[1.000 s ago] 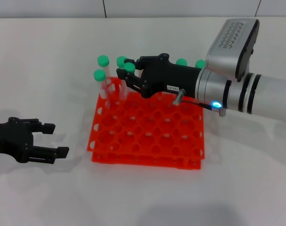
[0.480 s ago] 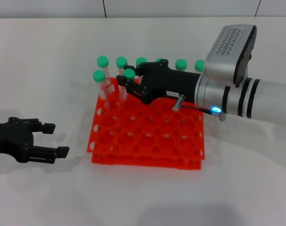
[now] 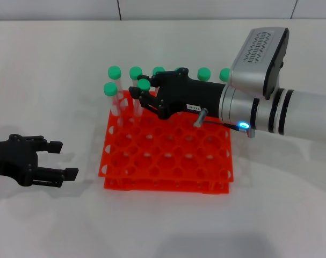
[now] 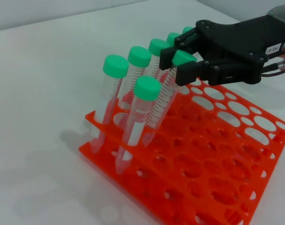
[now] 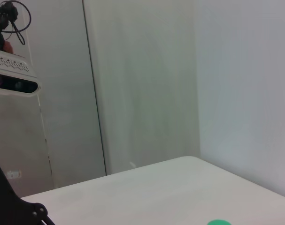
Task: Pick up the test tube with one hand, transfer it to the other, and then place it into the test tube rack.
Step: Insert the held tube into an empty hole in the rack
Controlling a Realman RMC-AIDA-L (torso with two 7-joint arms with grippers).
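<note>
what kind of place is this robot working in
Probably a lab-style test bench: a plain white table, an orange test tube rack of green-capped tubes, and bare pale walls behind.

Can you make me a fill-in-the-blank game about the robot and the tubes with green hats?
1. The right end effector grips a test tube by its ____ cap.
2. That tube's lower end is going into a hole of the orange-red test tube ____.
3. The left end effector is held above the white ____, apart from the test tube rack.
4. The left end effector's fingers are ____, holding nothing.

Missing words: green; rack; table; open
</note>
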